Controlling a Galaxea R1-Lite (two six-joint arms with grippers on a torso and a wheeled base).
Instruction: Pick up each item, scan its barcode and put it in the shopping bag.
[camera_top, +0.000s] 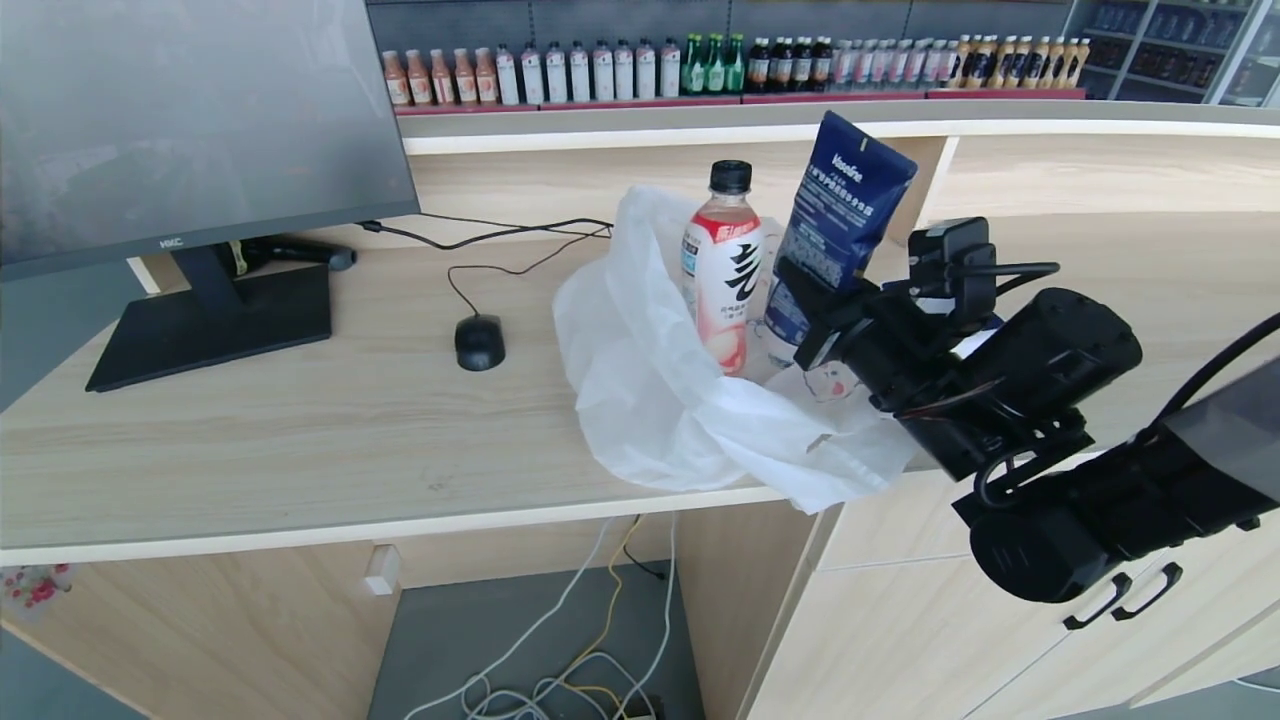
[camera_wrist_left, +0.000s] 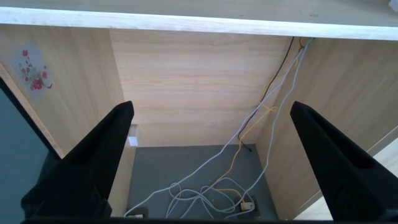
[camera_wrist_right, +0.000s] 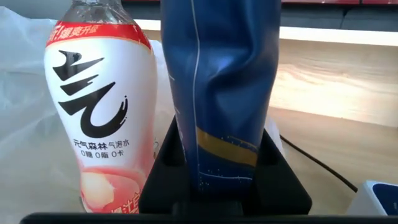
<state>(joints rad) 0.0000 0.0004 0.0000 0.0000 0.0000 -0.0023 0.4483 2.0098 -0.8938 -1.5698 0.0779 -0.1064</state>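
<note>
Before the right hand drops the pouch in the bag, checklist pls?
1. Right hand shut on blue pouch: ok.
2. Pouch upright in grip: ok.
3. Bottle upright, small gap to pouch: ok.
4. Shopping bag mouth open below pouch: cannot tell.
5. Barcode scanned: cannot tell.
6. Left hand open, in front of the counter, clear of bag: ok.
</note>
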